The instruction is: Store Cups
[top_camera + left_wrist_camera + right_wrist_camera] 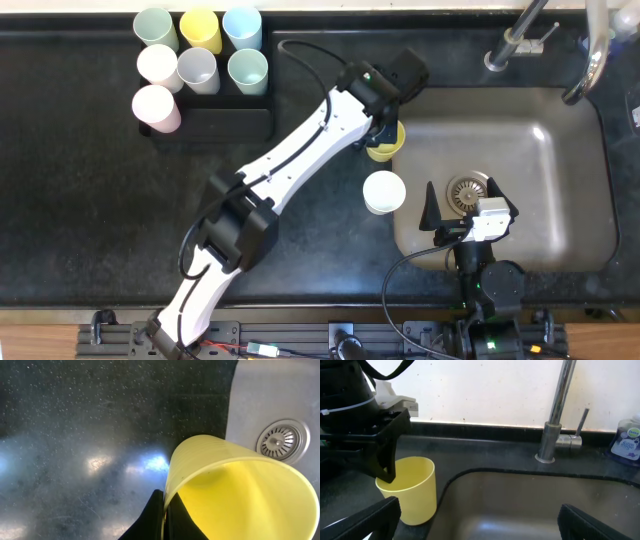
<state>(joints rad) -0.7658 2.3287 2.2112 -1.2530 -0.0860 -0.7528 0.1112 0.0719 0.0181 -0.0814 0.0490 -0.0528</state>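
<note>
My left gripper point(386, 127) is shut on the rim of a yellow cup point(385, 145) at the sink's left edge. In the left wrist view the yellow cup point(235, 490) is tilted, its mouth facing the camera, with the black fingers point(172, 517) pinching its wall. The right wrist view shows that cup point(412, 490) upright under the left gripper point(385, 467). A white cup point(384, 192) stands just in front of it at the sink's rim. My right gripper point(463, 203) is open and holds nothing over the sink basin, near the drain point(467, 189).
A black tray point(235, 122) at the back left of the dark counter holds several pastel cups point(200, 50). The steel sink point(560, 170) takes up the right side, with a faucet point(559, 415) behind it and a soap bottle point(626, 440) at the far right.
</note>
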